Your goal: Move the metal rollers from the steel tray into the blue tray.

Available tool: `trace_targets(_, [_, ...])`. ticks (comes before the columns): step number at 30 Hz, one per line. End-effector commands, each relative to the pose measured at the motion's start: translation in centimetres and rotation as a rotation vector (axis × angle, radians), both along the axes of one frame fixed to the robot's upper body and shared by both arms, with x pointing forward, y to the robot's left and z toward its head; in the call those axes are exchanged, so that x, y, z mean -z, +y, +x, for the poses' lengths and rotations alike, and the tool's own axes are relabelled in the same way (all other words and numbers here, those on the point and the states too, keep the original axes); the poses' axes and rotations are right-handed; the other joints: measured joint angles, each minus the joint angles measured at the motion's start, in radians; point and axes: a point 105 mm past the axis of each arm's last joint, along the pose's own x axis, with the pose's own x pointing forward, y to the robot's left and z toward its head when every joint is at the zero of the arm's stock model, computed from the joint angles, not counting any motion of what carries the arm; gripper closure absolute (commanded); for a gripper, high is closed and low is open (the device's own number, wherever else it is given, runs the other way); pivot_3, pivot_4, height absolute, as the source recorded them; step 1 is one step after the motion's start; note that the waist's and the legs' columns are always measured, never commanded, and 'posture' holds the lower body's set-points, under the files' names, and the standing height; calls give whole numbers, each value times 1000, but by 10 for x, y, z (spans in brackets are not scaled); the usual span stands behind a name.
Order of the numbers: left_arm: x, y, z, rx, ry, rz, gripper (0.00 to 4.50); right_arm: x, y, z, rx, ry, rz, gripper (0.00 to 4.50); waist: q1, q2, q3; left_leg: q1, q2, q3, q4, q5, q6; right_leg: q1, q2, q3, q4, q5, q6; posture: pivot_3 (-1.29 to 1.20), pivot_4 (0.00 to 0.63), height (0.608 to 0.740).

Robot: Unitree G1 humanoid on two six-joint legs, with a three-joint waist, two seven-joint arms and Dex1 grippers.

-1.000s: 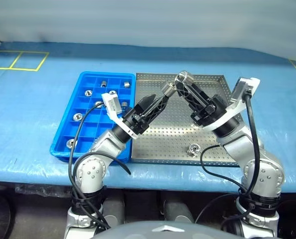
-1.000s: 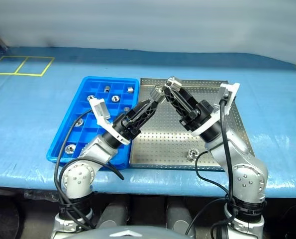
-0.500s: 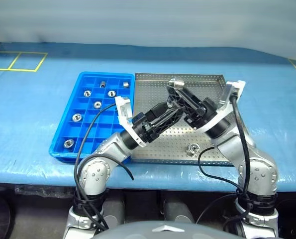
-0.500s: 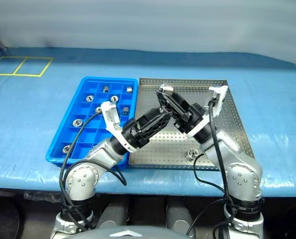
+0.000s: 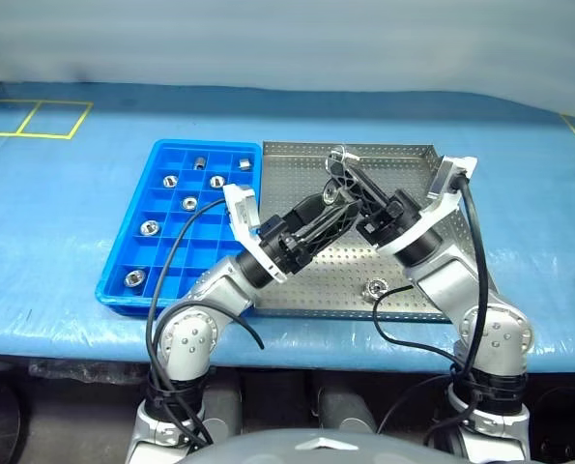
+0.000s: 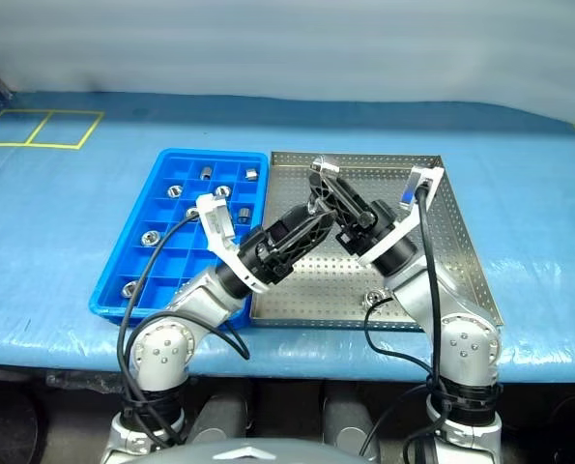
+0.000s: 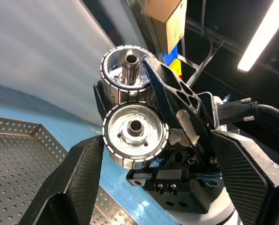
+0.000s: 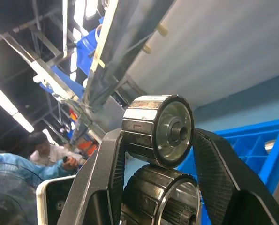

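Item — metal roller (image 8: 158,129), pinched between the right gripper's (image 6: 328,186) fingers, raised above the steel tray (image 5: 417,280). Your left gripper (image 5: 337,198) stands spread just beside it, the roller's flat end and bore facing into its gap. One roller (image 5: 374,288) lies below; blue tray (image 5: 137,261) sits beyond the left arm.
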Motion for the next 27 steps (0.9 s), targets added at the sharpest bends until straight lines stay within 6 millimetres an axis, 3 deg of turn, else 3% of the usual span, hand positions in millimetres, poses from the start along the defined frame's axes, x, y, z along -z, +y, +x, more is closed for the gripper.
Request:
trace_targets(1, [-5, 5, -3, -9, -34, -10, 608, -25, -15, 0, 21, -33, 130, 2689, 0, 0, 0, 0, 0, 0, 0, 0, 0, 0, 0, 0, 0, 0, 0, 100, 150, 740])
trace_targets(13, [-2, 29, 4, -76, -24, -53, 608, -24, -20, 7, 34, 47, 195, 2689, 0, 0, 0, 0, 0, 0, -1, 0, 0, -1, 0, 0, 0, 0, 0, 106, 150, 740])
trace_targets(27, [0, 11, 0, -7, -40, -14, 608, -19, -10, 3, -15, 61, 169, 2689, 0, 0, 0, -1, 0, 0, -1, 0, 0, -1, 0, 0, -1, 0, 0, 100, 150, 740])
